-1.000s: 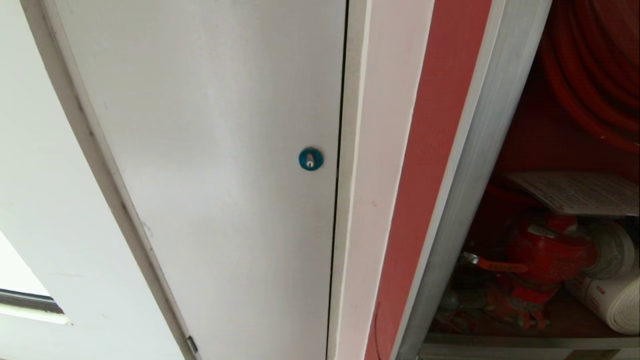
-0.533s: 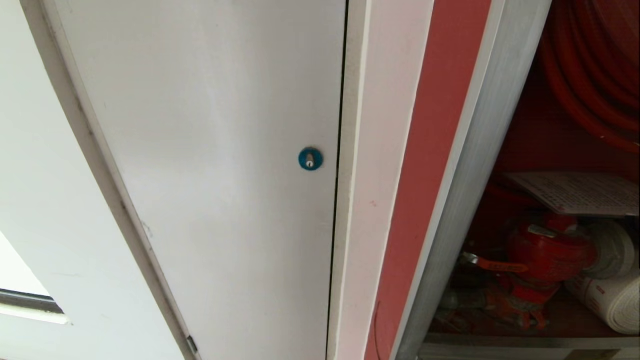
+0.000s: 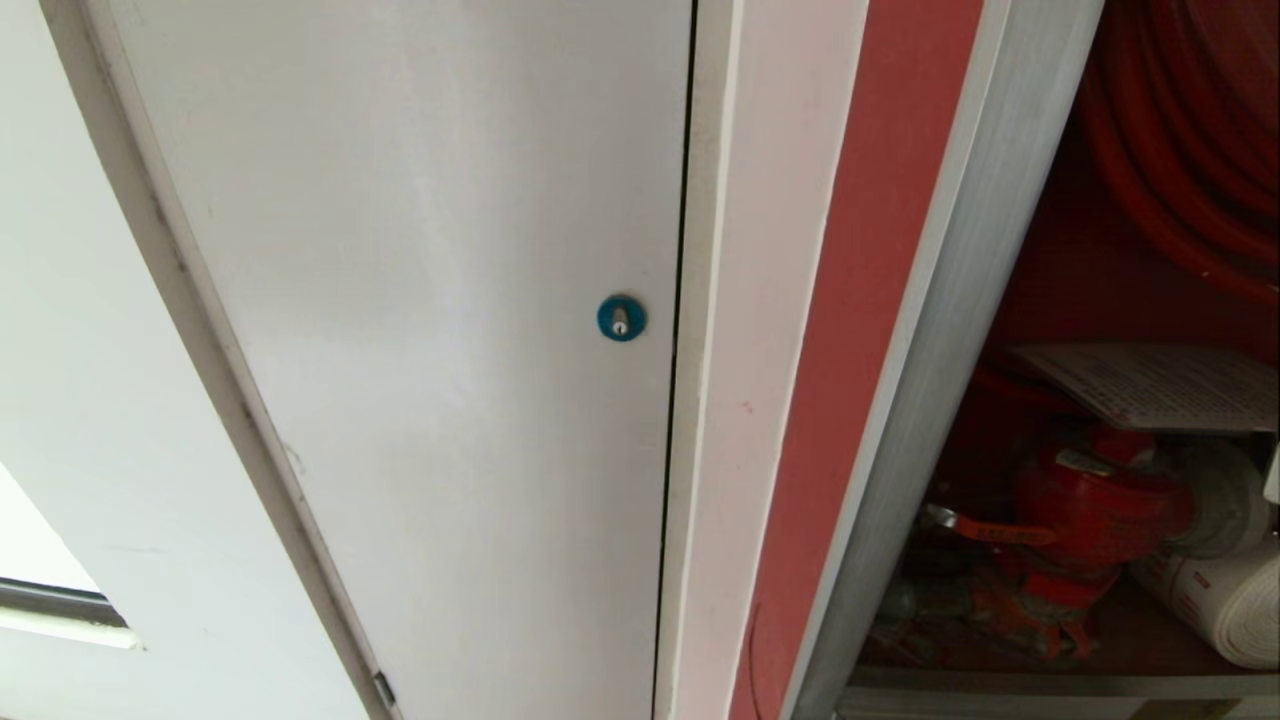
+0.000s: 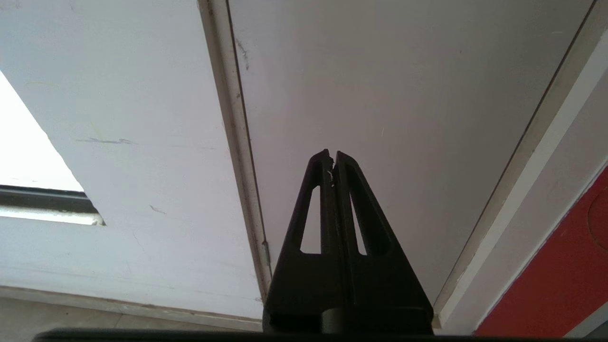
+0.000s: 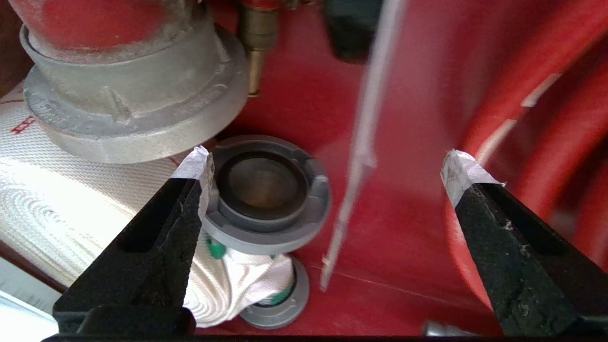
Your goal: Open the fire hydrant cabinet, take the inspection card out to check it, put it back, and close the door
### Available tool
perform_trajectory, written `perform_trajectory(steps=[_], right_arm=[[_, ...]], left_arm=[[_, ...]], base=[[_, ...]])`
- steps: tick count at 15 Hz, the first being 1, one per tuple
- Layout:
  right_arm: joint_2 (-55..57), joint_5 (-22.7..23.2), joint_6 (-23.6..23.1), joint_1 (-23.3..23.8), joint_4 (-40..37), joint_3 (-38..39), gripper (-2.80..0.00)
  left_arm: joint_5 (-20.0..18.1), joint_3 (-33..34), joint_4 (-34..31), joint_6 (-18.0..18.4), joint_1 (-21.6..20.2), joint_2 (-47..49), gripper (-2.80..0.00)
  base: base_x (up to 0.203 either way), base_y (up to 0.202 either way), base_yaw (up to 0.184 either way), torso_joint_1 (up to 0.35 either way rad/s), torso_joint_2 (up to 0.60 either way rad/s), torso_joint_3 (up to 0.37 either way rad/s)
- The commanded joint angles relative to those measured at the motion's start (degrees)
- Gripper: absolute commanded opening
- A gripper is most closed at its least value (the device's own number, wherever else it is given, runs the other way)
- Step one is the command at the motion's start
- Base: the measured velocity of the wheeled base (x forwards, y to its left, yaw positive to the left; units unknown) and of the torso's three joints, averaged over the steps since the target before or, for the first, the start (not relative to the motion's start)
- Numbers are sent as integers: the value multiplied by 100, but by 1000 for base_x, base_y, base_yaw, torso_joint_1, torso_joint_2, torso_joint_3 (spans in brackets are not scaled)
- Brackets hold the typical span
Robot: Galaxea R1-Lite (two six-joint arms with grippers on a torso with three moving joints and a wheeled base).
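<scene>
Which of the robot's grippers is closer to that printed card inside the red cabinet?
The right. The right gripper is open inside the cabinet, the card edge-on between its fingers. The left gripper is shut, facing the white door outside.

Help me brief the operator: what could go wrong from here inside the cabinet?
The inspection card stands edge-on between the fingers of the open right gripper, untouched; an off-centre close could bend or miss it.
One taped fingertip sits right by the grey hose coupling and might snag it.
The left gripper is shut, facing the white door.
</scene>
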State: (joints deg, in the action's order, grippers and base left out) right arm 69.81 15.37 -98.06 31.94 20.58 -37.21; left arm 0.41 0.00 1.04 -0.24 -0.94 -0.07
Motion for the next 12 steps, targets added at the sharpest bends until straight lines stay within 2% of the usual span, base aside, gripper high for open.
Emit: perform_trajectory(steps=[1, 2, 12], right_arm=[[112, 10, -62, -6, 20, -6, 0], [112, 10, -64, -12, 16, -6, -280], [-42, -181, -90, -57, 15, 60, -280]], left_arm=[[2, 35, 2, -2, -3, 7, -280], [2, 35, 2, -2, -3, 7, -280], [2, 35, 2, -2, -3, 7, -280]], base=[[0, 0, 0, 0, 0, 0], [0, 0, 0, 0, 0, 0], [0, 0, 0, 0, 0, 0]])
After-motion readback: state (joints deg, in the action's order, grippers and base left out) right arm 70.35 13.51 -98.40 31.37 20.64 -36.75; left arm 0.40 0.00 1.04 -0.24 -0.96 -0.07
